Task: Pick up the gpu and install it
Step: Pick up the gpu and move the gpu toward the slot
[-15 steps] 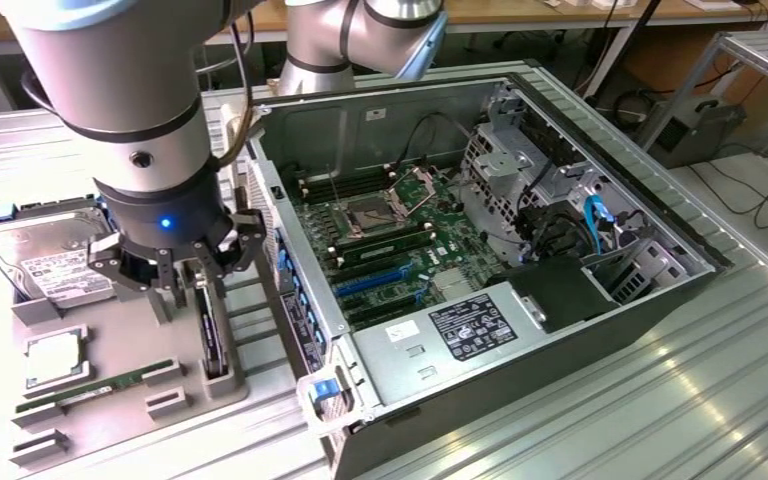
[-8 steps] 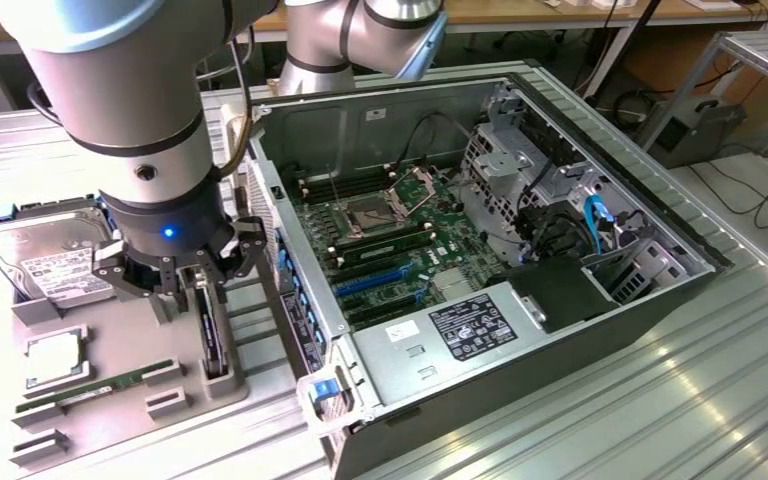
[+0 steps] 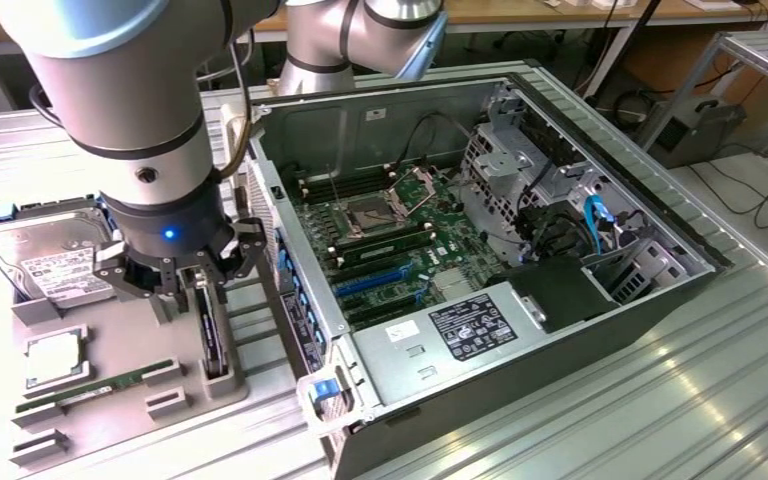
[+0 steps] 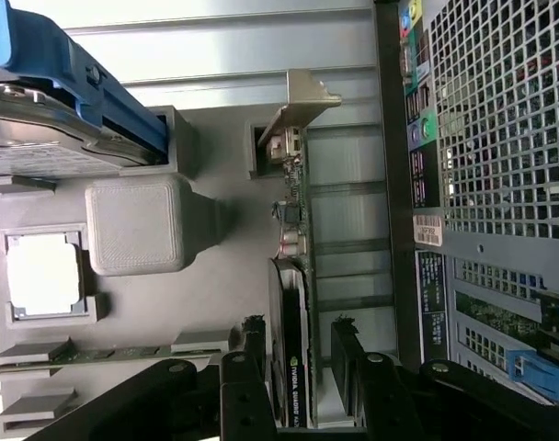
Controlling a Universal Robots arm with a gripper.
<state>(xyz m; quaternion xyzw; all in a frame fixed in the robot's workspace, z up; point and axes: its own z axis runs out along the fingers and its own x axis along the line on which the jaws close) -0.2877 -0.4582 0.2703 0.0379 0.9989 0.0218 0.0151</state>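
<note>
Legible text: one item.
gpu (image 4: 293, 358) edge reads "NVIDIA QUADRO" in white. Print on the power supply label (image 3: 471, 329) (exterior view, lower middle), hard drive label (image 3: 64, 270) and case sticker (image 4: 433, 294) is unreadable.

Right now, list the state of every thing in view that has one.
gripper, open, fingers either side of the gpu.
gpu, standing on edge in its tray slot, not lifted.
computer case, side open, blue card slots empty.
hard drive, resting on the tray.
memory stick, lying in its tray slot.
</note>
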